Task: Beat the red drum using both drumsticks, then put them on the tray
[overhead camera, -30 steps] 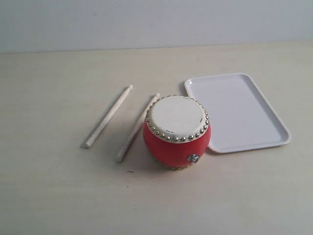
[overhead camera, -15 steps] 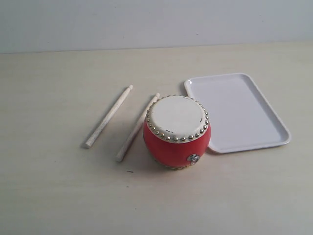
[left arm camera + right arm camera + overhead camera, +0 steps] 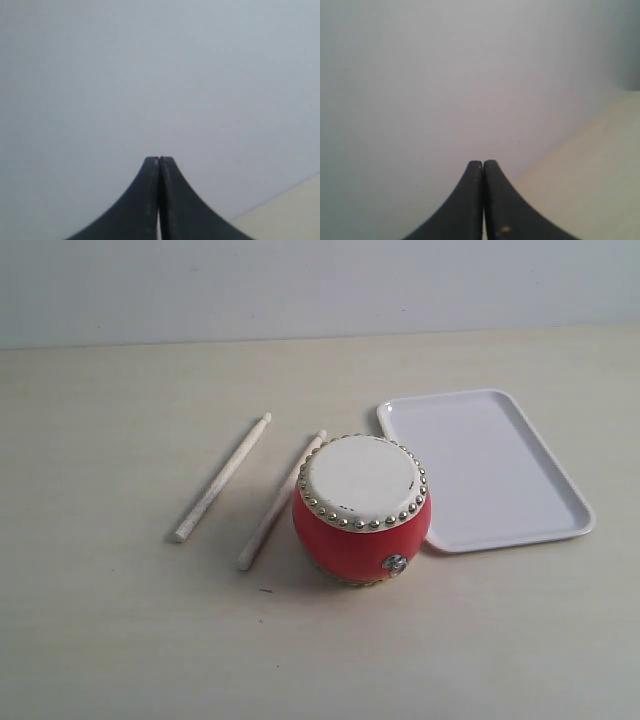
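The red drum (image 3: 361, 511) stands upright in the middle of the table, white skin facing up. Two pale drumsticks lie to its left: one (image 3: 221, 479) well apart, the other (image 3: 279, 502) close beside the drum's left side. The white tray (image 3: 484, 468) lies empty just right of the drum. Neither arm shows in the exterior view. My left gripper (image 3: 159, 160) is shut with nothing between its dark fingers, facing a plain grey wall. My right gripper (image 3: 483, 162) is also shut and holds nothing, facing the wall and a strip of table.
The pale wooden table (image 3: 120, 620) stretches wide around the objects. A grey wall (image 3: 300, 285) bounds its far edge.
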